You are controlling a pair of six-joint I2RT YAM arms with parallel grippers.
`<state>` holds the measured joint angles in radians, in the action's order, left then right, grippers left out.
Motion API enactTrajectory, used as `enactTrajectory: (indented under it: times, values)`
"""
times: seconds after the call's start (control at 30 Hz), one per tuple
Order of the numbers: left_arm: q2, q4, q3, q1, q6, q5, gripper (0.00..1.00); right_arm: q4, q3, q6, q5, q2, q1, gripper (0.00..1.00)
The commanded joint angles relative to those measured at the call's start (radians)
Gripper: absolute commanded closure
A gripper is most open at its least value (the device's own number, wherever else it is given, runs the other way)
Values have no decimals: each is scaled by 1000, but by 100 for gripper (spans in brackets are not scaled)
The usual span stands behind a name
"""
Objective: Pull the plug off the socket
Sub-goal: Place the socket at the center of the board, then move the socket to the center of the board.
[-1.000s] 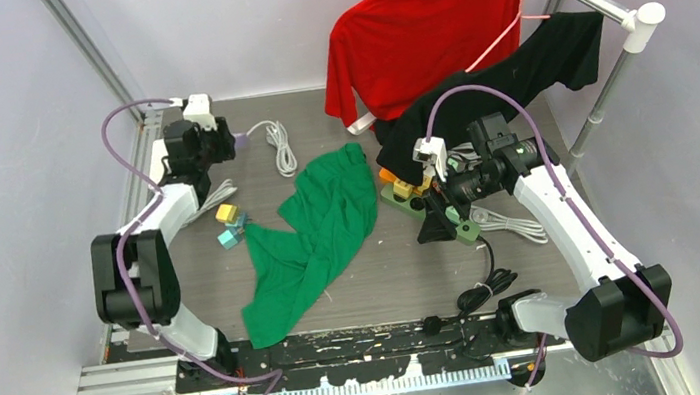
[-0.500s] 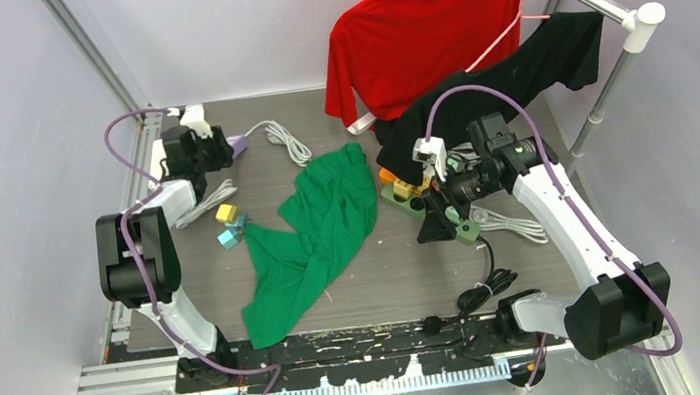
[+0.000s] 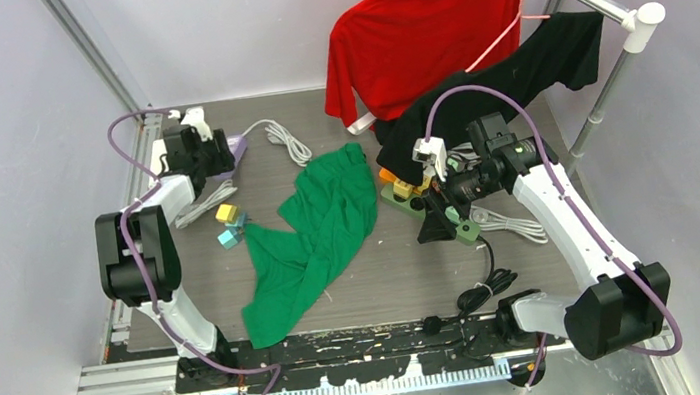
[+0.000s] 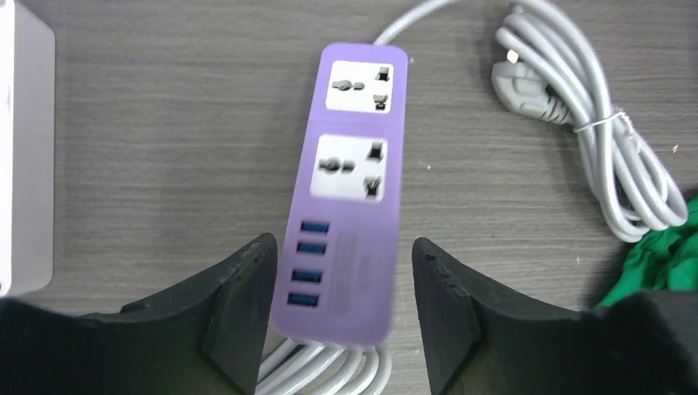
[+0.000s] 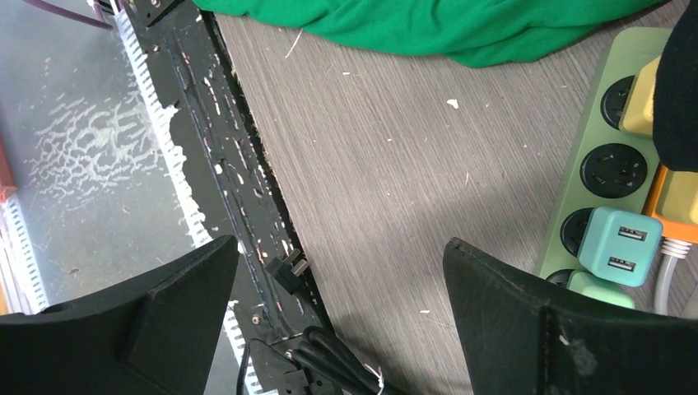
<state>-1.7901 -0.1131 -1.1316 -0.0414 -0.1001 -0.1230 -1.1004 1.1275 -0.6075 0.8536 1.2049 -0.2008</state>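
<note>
L gripper (image 4: 343, 251) spread partway, fingers flanking the USB end of the purple power strip (image 4: 354, 173). Gap on the strip's 3 o'clock side, so no squeeze; white cable coil (image 4: 609, 156) lies at 2 o'clock. R gripper (image 5: 342, 247) gapes wide, holding nothing. Green power strip (image 5: 605, 136) sits at its 3 o'clock w/ teal adapter (image 5: 619, 244) & yellow plug (image 5: 640, 103) seated in it.

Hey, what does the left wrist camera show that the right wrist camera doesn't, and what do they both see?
Left wrist only: a purple power strip with both sockets empty, and a bundled white cable beside it. Right wrist only: a green power strip with a teal adapter plugged in. Both: the green cloth and the grey table.
</note>
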Motion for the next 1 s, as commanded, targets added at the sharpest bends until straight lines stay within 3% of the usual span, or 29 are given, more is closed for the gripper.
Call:
enactTrajectory:
  times: [0.0, 0.3, 0.67, 0.77, 0.97]
  values:
    - [40, 52, -36, -8, -38, 51, 35, 16, 4, -2, -1, 1, 2, 0]
    - [194, 81, -47, -8, -120, 1, 27, 20, -1, -3, -17, 4, 5, 1]
    - [635, -6, 90, 26, -443, -286, 22, 84, -35, 14, -7, -48, 30, 1]
    - [753, 40, 138, 111, -416, -318, 16, 73, -68, -82, 44, -54, 53, 0]
    - [956, 337, 153, 256, -193, -368, 15, -16, -152, -403, 92, -86, 102, 1]
